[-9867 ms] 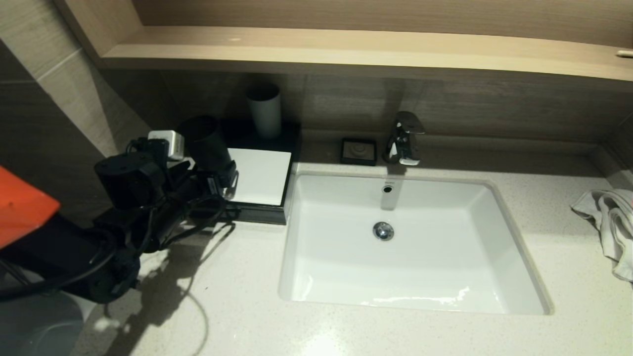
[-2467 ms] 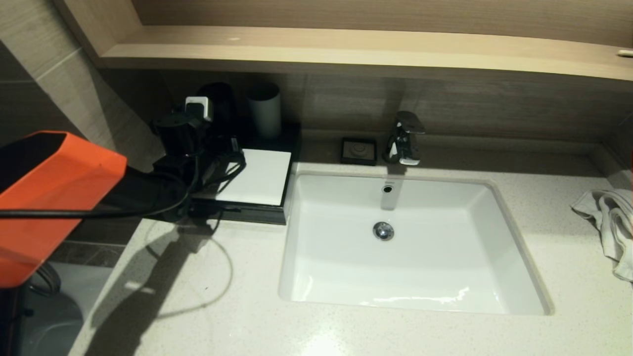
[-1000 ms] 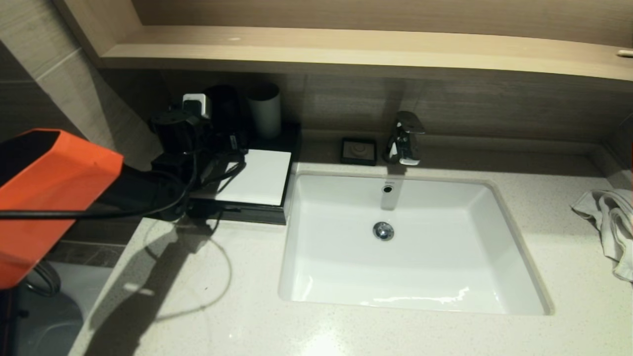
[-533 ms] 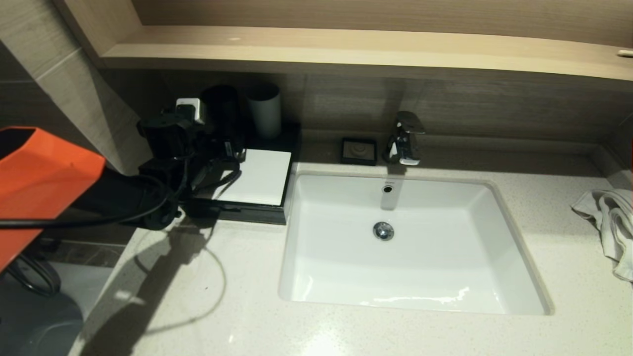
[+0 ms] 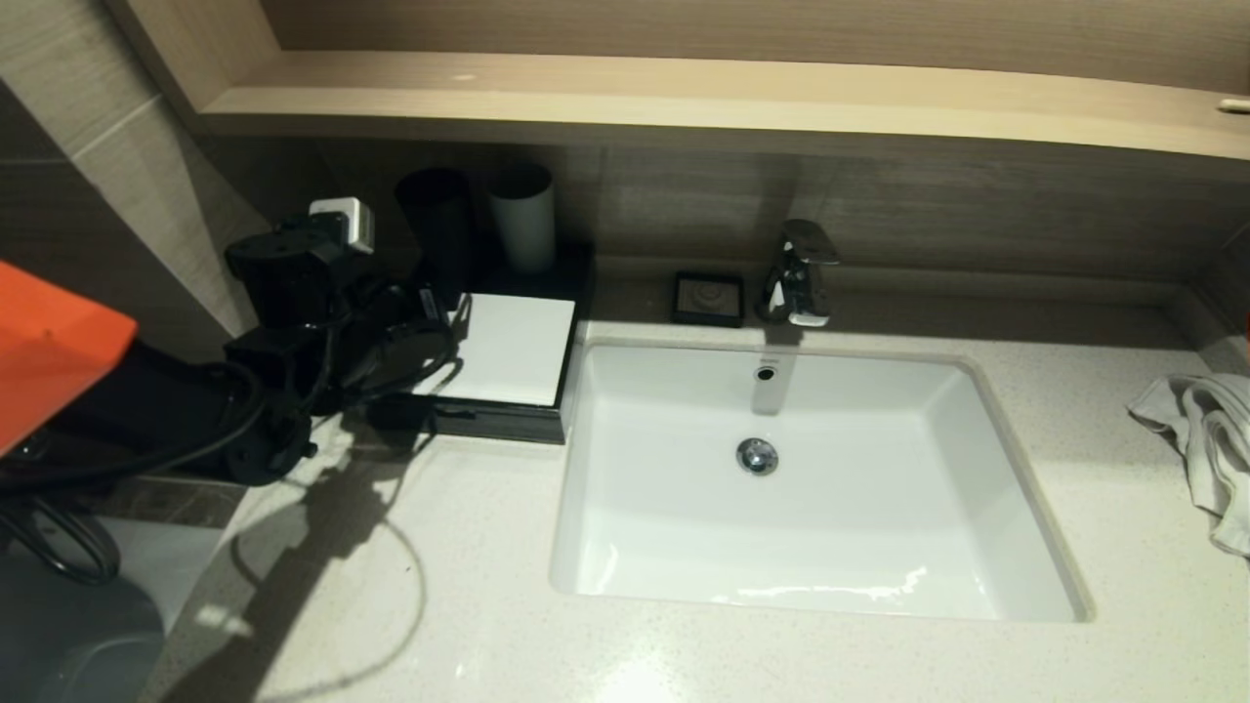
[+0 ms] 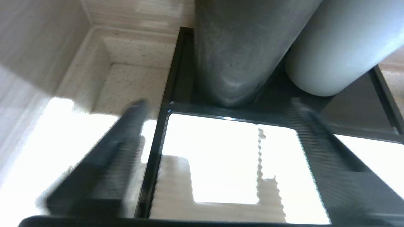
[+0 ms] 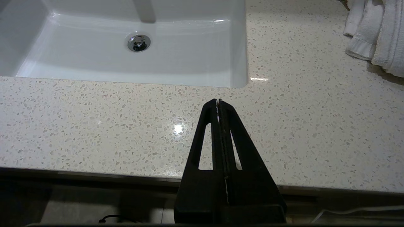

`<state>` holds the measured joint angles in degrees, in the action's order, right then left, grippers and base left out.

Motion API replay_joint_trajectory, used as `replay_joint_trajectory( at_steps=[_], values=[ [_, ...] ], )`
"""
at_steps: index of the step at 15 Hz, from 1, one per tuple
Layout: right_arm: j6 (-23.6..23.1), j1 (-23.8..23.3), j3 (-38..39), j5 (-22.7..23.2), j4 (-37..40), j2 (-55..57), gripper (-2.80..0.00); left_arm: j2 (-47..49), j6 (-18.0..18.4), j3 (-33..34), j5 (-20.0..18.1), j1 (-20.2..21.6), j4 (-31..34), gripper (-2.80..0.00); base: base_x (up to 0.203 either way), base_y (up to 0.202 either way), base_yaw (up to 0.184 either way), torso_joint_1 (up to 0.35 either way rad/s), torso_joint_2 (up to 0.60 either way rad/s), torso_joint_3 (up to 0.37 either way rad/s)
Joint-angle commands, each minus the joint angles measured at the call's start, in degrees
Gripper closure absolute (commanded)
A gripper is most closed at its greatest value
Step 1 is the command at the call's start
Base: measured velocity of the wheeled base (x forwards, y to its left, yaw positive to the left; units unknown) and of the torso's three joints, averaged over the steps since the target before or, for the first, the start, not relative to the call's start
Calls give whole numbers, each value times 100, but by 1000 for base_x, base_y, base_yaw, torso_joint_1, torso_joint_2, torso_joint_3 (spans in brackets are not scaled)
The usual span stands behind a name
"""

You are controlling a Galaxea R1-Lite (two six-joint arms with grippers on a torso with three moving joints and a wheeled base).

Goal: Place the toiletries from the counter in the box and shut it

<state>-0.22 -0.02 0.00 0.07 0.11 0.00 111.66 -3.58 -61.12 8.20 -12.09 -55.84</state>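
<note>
1. Landmark: the white sink (image 5: 820, 488), set into the speckled counter (image 5: 469, 625).
2. The box (image 5: 513, 351) sits on the counter just left of the sink's back corner, white top panel up, black front face (image 5: 498, 422) flush, no drawer gap seen.
3. Dark cup (image 5: 437, 229) and pale cup (image 5: 523, 220) stand side by side on the box's rear black section, farther from the sink's front than the white panel.
4. Left gripper (image 6: 217, 108) hangs above the box's left edge, on the side away from the sink; fingers (image 6: 116, 148) spread wide, nothing between them. Wrist view: one finger over the counter outside the box, the other over the white panel, both cups just beyond the tips.
5. No sachets visible on the counter in any view.
6. Right gripper (image 7: 218, 101) is parked over the counter's front edge, in front of the sink's right corner; fingers pressed together, empty.
7. Black soap dish (image 5: 709, 298) and tap (image 5: 799, 273) stand behind the sink; white towel (image 5: 1201, 439) lies on the counter right of it.
</note>
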Motion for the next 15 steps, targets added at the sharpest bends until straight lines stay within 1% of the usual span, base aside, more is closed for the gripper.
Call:
replay_joint_trajectory(
  at_steps=[1, 8, 15],
  values=[
    [-4, -5, 0, 1, -2, 0, 0, -186, -19, 126, 6, -4, -33, 0, 0, 0, 0, 0, 0, 0],
    [-4, 2, 0, 1, -2, 0, 0, -116, -116, 259, -11, -4, -17, 0, 0, 0, 0, 0, 0, 0],
    [-4, 2, 0, 1, -2, 0, 0, 77, -112, 85, -5, 5, -1, 0, 0, 0, 0, 0, 0, 0]
  ],
)
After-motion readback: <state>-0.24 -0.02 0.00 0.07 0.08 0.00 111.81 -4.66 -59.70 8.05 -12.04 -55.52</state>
